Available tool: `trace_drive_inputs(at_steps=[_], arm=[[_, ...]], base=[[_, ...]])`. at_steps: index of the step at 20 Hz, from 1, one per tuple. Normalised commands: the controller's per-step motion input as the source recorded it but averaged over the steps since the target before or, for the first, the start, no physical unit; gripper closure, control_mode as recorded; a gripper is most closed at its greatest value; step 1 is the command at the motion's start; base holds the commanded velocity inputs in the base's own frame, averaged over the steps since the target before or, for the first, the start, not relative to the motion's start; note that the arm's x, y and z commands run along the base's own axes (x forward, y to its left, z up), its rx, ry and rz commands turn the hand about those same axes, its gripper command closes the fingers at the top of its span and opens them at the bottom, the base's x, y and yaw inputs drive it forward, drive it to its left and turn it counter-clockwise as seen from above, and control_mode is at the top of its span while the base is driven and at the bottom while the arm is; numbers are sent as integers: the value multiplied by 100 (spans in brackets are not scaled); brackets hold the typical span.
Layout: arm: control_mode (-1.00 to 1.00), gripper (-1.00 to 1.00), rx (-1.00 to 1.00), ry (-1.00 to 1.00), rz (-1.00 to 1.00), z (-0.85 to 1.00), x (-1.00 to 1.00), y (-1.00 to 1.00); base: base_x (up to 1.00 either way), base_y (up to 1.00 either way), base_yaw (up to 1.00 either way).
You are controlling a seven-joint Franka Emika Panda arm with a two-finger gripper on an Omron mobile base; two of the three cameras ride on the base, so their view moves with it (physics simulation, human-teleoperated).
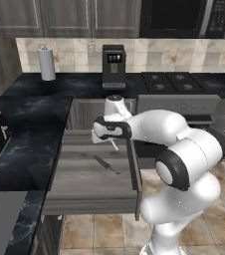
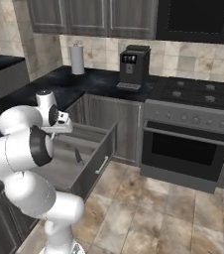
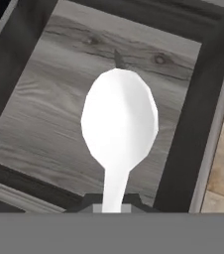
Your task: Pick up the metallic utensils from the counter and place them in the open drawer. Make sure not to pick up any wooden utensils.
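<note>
Above the open drawer (image 3: pixel 49 114), pincer (image 3: pixel 115 206) grips shiny white spoon (image 3: pixel 119 129)

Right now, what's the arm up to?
The claw is shut on the handle of a silver-white spoon and holds it over the open drawer. The spoon is not let go yet; the hand view has its bowl hanging above the drawer's grey wood-grain floor. A dark slim shape lies on the drawer floor; what it is I cannot tell.

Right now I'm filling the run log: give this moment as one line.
gripper: shut on shiny silver-white spoon | position: above open grey wood-grain drawer | drawer contents: one dark slim utensil | spoon: not yet released
</note>
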Motion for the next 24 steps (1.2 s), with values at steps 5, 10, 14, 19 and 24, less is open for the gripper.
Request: trace_drive_inputs(at_steps=[5,10,14,19,24], arm=[[-100,100,0,17,5,-48,5,0],[-100,100,0,16,4,-57,11,0],[-100,100,0,15,0,-51,8,0],[-100,100,0,12,0,-46,11,7],[-100,100,0,8,0,-25,29,7]], base=[[0,0,0],[0,0,0],[0,0,0],[0,0,0],[0,0,0]])
